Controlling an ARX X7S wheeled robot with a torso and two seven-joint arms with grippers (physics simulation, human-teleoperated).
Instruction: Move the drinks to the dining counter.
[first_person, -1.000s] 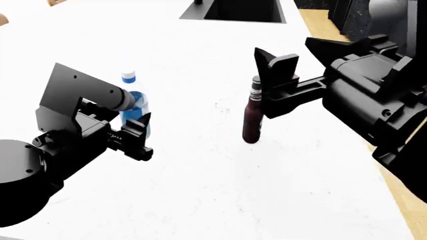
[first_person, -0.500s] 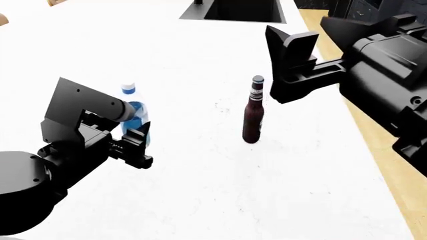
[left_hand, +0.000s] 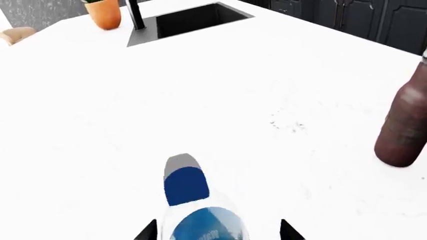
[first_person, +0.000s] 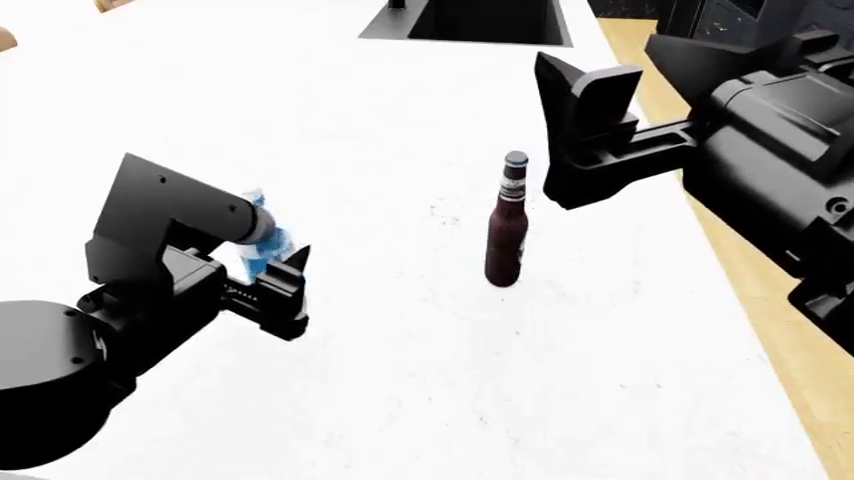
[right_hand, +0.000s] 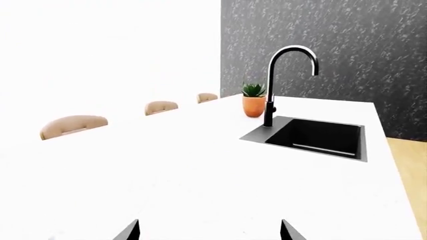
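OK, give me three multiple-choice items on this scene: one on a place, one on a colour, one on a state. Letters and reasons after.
1. Where does the beer bottle stand?
A. In the sink
B. Upright on the white dining counter, nearer the robot than the sink
C. On the floor

2. What colour is the water bottle's cap?
A. Red
B. Green
C. Blue

3. What is the right gripper doing?
A. Open, holding nothing, clear of the beer bottle
B. Clamped on the beer bottle
C. Holding the plant pot

Answers:
1 B: the head view shows it upright on bare countertop, with the sink cut-out beyond it.
2 C: the left wrist view shows the water bottle with a blue cap, between the left gripper's fingers.
3 A: its wrist view shows spread fingers with only counter between them.
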